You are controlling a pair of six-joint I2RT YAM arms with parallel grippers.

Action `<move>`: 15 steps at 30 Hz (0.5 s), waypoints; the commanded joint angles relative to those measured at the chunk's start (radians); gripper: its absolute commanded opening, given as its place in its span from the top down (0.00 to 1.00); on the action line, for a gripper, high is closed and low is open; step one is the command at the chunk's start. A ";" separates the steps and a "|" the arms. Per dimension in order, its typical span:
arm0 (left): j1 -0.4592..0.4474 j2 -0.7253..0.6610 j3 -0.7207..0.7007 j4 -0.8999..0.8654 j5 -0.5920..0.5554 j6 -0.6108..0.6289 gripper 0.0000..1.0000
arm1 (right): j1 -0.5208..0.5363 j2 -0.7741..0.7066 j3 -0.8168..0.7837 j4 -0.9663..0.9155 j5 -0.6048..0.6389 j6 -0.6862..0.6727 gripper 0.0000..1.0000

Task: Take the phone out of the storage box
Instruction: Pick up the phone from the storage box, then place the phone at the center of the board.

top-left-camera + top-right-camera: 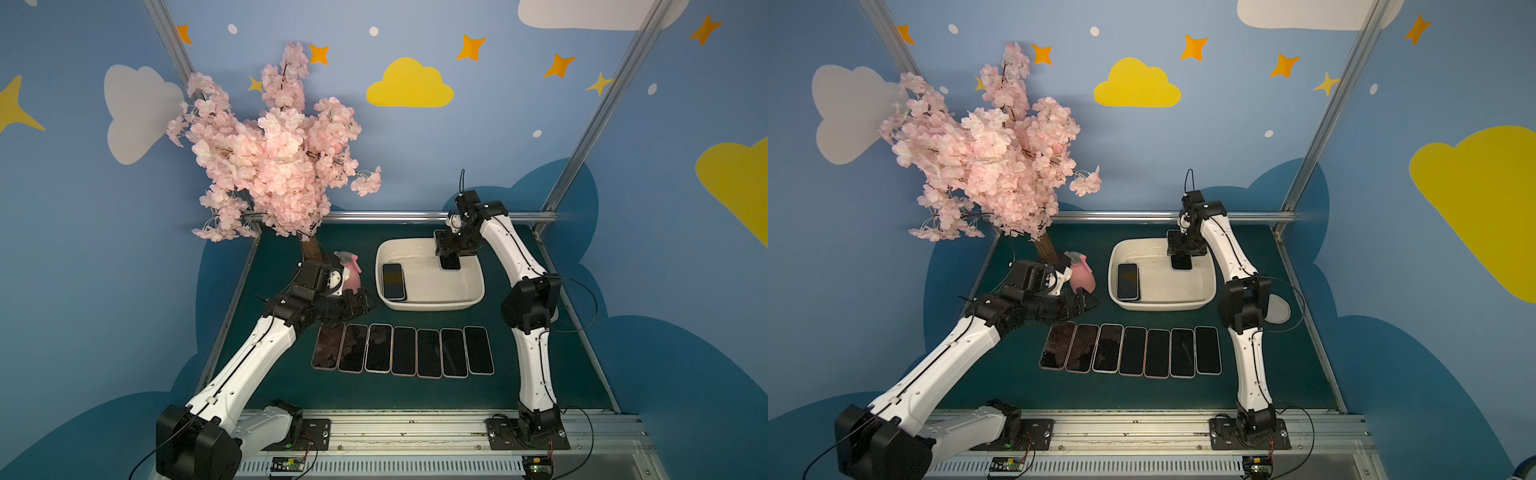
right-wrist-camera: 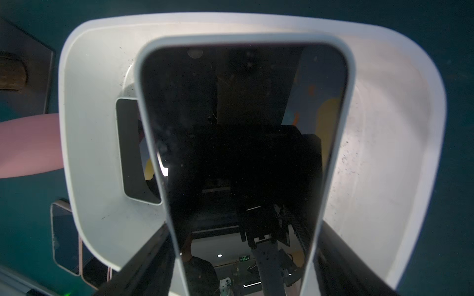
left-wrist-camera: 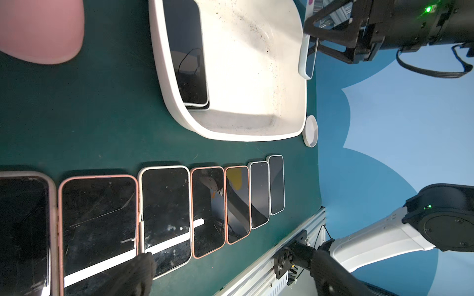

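— Where is the phone?
— The phone (image 2: 243, 123) stands on end between the fingers (image 2: 151, 253) of the right gripper (image 1: 449, 253), which is clamped on its two long edges, with the dark screen facing the wrist camera. It hangs over the far right part of the storage box (image 1: 432, 306). Whether its lower end touches the box floor cannot be told

— Is anything else in the box?
— A second phone (image 1: 393, 281) lies flat, screen up, against the box's left wall (in the left wrist view a further pale edge shows just beneath it)

— And outside the box?
— On the green mat (image 1: 540, 374) in front of the box, seven phones (image 1: 403, 351) lie screen up in a row, side by side. The left gripper (image 1: 363, 305) hovers near the row's left end with its jaws spread wide and nothing between them. Just behind it, left of the box, stands a pink spray bottle (image 1: 352, 276). Behind that a pink blossom tree (image 1: 274, 145) rises at the mat's far left corner. A small white round dish (image 1: 1277, 309) lies on the mat to the right of the box, beside the right arm's elbow
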 commanded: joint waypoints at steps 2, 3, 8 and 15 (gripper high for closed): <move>-0.018 0.023 0.005 0.053 0.057 0.008 0.01 | -0.057 -0.183 -0.134 -0.022 -0.012 0.026 0.42; -0.028 0.029 0.008 0.059 0.059 0.011 0.01 | -0.072 -0.213 -0.169 -0.039 0.003 0.015 0.42; -0.076 0.065 0.014 0.121 0.076 0.018 0.01 | -0.154 -0.383 -0.393 -0.162 0.088 -0.049 0.42; -0.101 0.095 0.022 0.161 0.105 0.023 0.01 | -0.219 -0.592 -0.747 -0.197 0.146 -0.051 0.42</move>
